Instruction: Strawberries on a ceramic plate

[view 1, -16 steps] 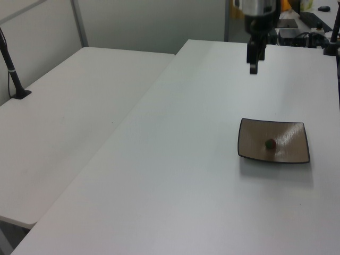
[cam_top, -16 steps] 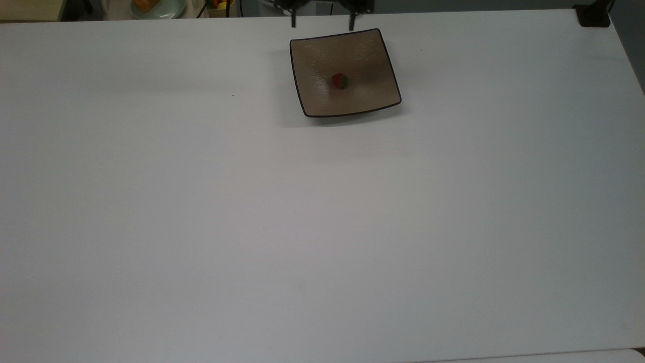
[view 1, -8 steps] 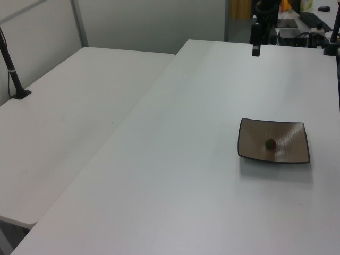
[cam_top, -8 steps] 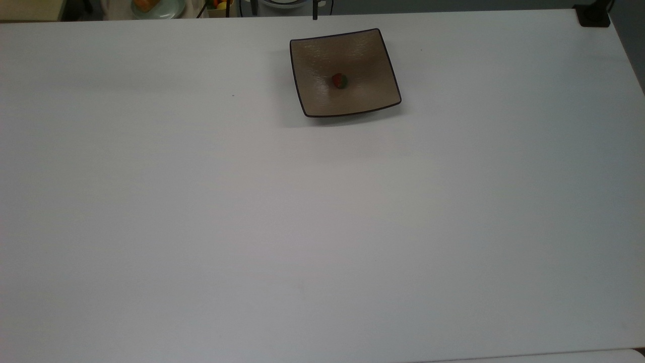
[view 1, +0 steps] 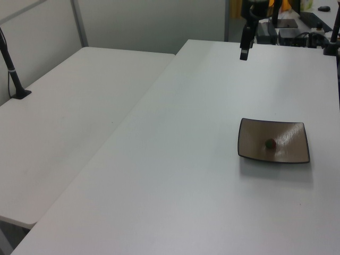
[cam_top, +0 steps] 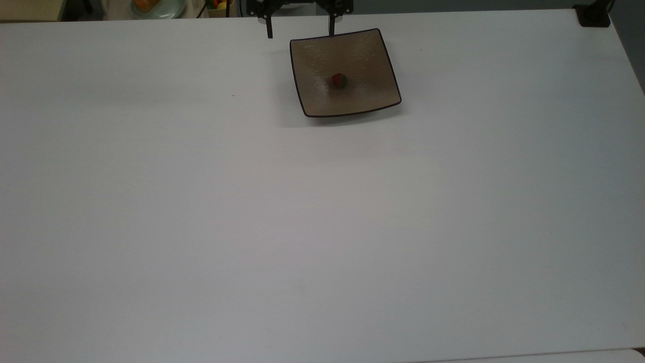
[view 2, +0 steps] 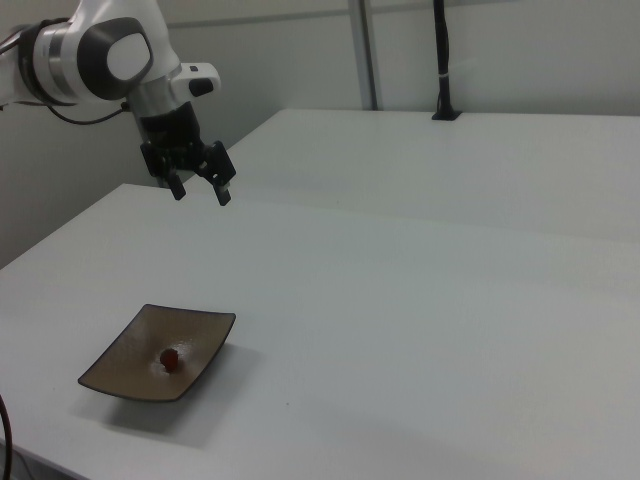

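- Black fingers of the gripper [view 2: 198,190] stand wide apart and hold nothing; it hangs high above the table [view 2: 420,300], well clear of the plate, probably because the fruit has been let go and the arm is backing off.
- In the top view the gripper [cam_top: 299,34] sits at the far edge of the frame, its two fingers straddling the plate's far left corner as seen from above.
- Strawberry [cam_top: 339,80]: dark red with a green cap, lying near the middle of the ceramic plate [cam_top: 368,55], apart from its dark rim. The right view shows the same, strawberry [view 2: 170,357] low in the dish of the plate [view 2: 120,360].
- By this layout the task looks done.
- Against half a second ago, more of the gripper shows in the top view, its fingers reaching further down the frame; the left view has the gripper [view 1: 244,52] shifted toward the left view's left. Plate and strawberry have not moved.
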You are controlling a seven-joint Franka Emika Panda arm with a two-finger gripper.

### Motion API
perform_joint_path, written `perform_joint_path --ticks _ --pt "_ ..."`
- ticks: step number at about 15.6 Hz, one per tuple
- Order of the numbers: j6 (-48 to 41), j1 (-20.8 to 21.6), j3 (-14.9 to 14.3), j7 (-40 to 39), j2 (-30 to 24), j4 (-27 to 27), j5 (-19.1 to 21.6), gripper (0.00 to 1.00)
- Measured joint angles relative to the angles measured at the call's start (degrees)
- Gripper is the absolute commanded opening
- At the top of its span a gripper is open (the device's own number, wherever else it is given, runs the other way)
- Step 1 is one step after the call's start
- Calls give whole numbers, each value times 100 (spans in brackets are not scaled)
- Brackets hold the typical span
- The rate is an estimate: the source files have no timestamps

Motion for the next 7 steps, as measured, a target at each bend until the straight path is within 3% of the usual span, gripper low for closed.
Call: perform_joint_path --ticks 7 --pt "0 -1 35 -3 7 -1 1 100"
